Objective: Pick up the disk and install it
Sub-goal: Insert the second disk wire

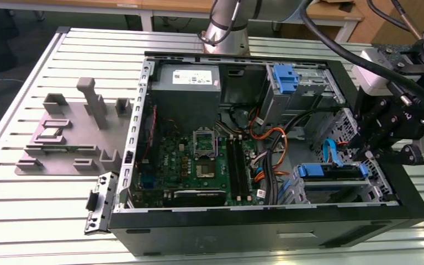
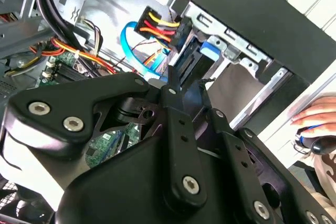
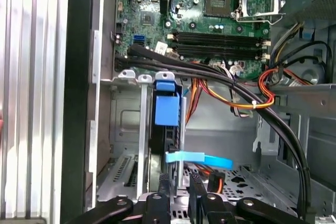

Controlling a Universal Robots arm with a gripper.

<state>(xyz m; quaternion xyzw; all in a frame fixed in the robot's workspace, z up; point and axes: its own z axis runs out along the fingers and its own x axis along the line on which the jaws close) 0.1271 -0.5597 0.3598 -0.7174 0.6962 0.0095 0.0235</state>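
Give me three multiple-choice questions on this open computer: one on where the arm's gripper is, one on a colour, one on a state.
1. In the exterior view, where is the black gripper?
A. Outside the case, at the view's left
B. At the case's right end, by the drive bay
C. At the case's left end

2. What colour is the plastic carrier bracket framing the silver metal disk?
A. Red
B. Blue
C. Green

3. The black metal computer case is:
A. Open
B. Closed
C. Overturned

Answers:
1 B, the gripper hangs beside the disk there.
2 B, the bracket shows blue in the bay.
3 A, the green motherboard lies exposed.
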